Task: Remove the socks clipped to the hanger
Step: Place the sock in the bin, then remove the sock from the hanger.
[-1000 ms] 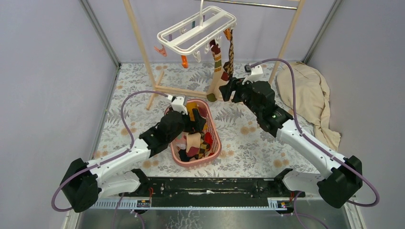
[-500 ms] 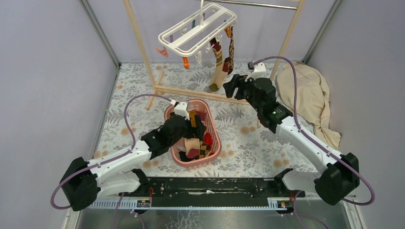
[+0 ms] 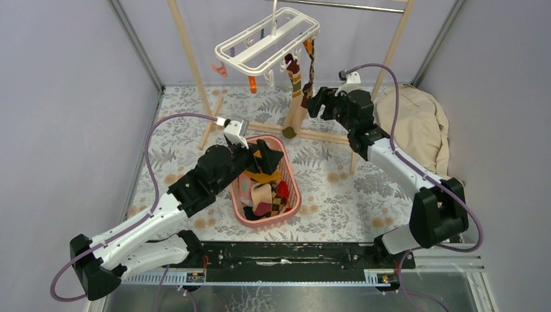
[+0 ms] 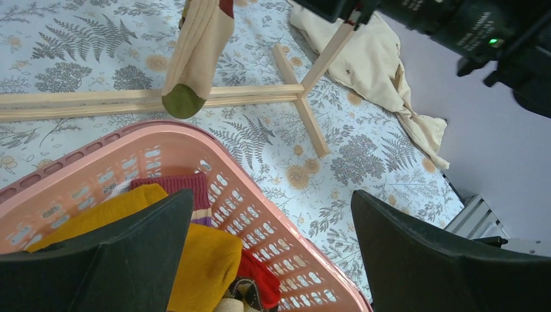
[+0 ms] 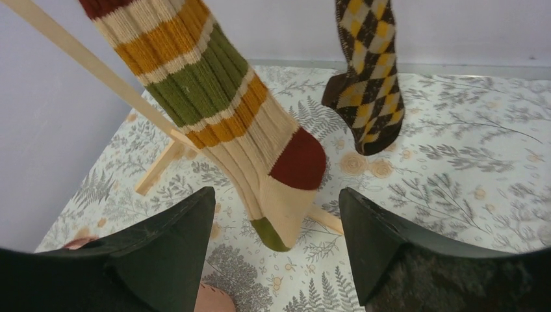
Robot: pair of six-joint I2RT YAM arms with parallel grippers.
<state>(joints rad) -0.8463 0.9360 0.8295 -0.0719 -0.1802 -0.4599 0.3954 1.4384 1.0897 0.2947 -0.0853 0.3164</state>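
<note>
Top external view: the left gripper (image 3: 261, 156) hangs released and empty, jaws wide, over the far end of the pink basket (image 3: 294, 195), which holds a heap of socks (image 3: 266, 198). Beyond it, the wooden rack (image 3: 187, 58) carries the white hanger (image 3: 263, 47), with orange clips (image 3: 251, 84) dangling at its left. At its right end hang a striped sock (image 3: 295, 84) and an argyle sock (image 3: 312, 68). The rack's floor bar runs between them and the basket. The right gripper (image 3: 317, 104), spread and grasping nothing, sits just beside the striped sock. A beige cloth (image 3: 416, 127) lies far right.

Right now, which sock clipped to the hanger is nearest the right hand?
The striped sock with the red heel and green toe: it hangs straight ahead of the right hand, while the brown-and-yellow argyle sock hangs farther back.
</note>
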